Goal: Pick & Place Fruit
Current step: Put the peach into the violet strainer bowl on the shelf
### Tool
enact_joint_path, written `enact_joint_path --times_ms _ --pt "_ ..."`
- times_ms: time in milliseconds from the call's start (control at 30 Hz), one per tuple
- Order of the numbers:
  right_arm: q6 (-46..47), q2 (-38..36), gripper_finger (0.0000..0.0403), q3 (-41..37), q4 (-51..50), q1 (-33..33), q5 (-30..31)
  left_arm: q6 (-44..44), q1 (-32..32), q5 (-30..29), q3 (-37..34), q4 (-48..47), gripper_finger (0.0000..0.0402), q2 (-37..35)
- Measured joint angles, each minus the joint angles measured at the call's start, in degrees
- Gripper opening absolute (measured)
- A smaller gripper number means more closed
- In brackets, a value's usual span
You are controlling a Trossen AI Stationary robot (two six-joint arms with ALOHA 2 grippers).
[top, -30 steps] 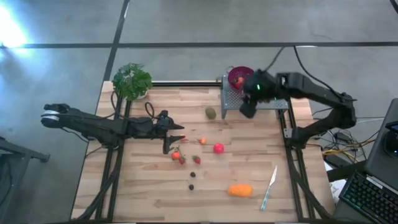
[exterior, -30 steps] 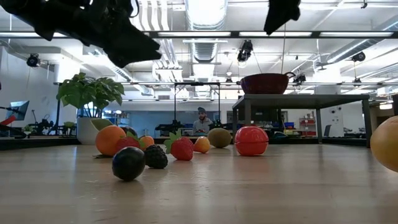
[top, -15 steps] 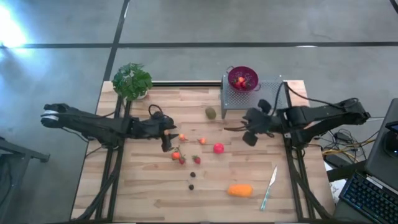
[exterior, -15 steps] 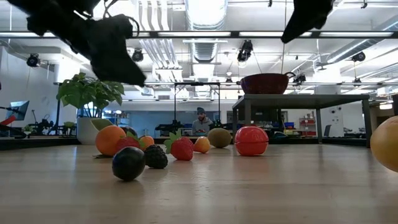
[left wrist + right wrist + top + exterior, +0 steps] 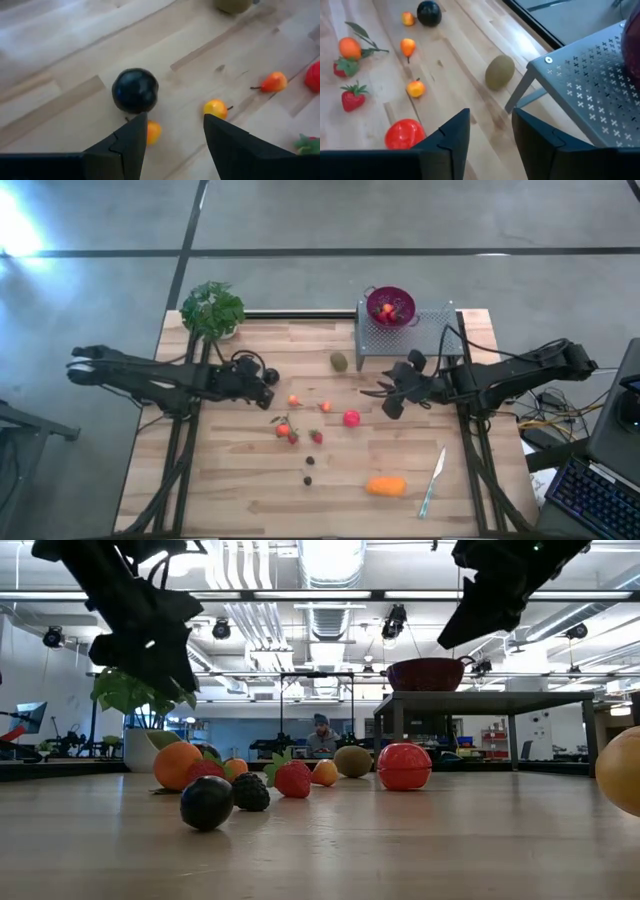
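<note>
Toy fruit lies scattered on the wooden table: a kiwi, a pink-red ball, strawberries, small orange pieces, dark berries and an oblong orange piece. My left gripper hovers open above the dark plum and a small orange piece. My right gripper hangs open in the air between the metal rack and the ball; the kiwi lies ahead of it. More fruit sits in the dark red bowl.
The bowl stands on the perforated metal rack at the table's far right. A green leafy plant stands at the far left corner. A pale knife lies near the right edge, beside the oblong orange piece. Bare wood shows along the near left.
My right gripper has swung away from the bowl on the rack, down and toward the table's near side and left, to a spot over the table beside the rack. My left gripper has drawn back a little toward the left and far edge. No fruit has moved.
</note>
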Motion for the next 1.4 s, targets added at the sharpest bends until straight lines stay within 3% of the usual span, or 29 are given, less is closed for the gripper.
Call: enact_joint_path --times_ms 533,1133,1400 --pt "-0.37 -0.03 0.0203 -0.02 0.08 -0.04 0.05 -4.49 0.43 3.54 1.86 -4.1 0.0199 12.39" --pt "-1.66 -0.03 0.0171 -0.02 0.06 -0.02 0.42 -5.72 4.16 4.84 2.78 -3.23 0.02 18.8" --pt "-1.8 -0.03 0.0187 -0.02 0.06 -0.02 0.42 -5.43 5.27 5.94 2.78 -1.52 0.02 21.09"
